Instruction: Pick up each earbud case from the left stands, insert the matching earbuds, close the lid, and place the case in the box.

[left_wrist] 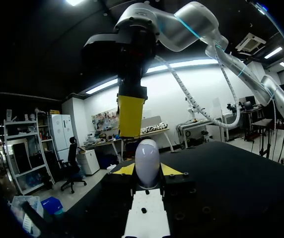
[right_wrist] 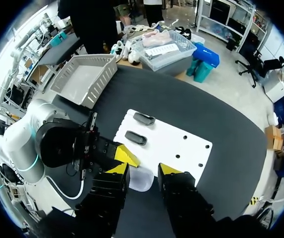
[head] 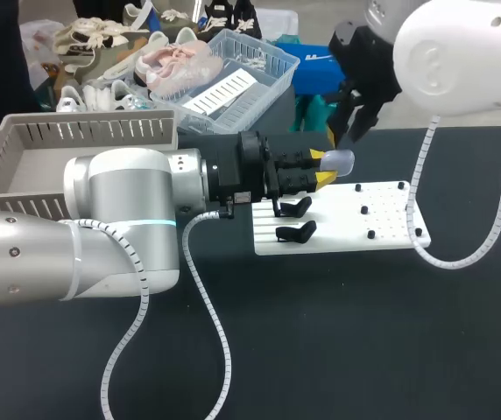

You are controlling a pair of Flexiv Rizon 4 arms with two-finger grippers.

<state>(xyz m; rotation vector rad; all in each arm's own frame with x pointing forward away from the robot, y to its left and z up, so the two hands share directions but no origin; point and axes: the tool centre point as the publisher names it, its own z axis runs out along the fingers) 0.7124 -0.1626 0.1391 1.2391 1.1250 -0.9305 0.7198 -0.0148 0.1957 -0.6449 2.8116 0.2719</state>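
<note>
Head view: left gripper (head: 325,169) clamps the pale case (head: 340,161) above the white board (head: 382,238).
Right gripper (head: 356,122): fingers apart, poised over the case.
Risk: a misaligned descent could knock the case loose.

Tabletop count.

Arms: 2, the left arm (head: 102,219) and the right arm (head: 461,52).
Grippers: 2, the left gripper (head: 325,169) and the right gripper (right_wrist: 143,171). Each shows 2 yellow tips (right_wrist: 118,167).
White spiral hoses: 2, a left hose (head: 211,324) and a right hose (head: 461,255).
Earbud case (head: 339,161): 1, pale and rounded.
White board (head: 338,241): 1.
Black stands on the board's left part: 3, a far stand, a middle stand and a near stand (head: 296,231).
Small black pegs (head: 365,211) on the board's right part: 5 in the head view, though they are small and the count is tentative. Only 4 show in the right wrist view.
Grey slotted box (head: 84,133): 1.
</note>
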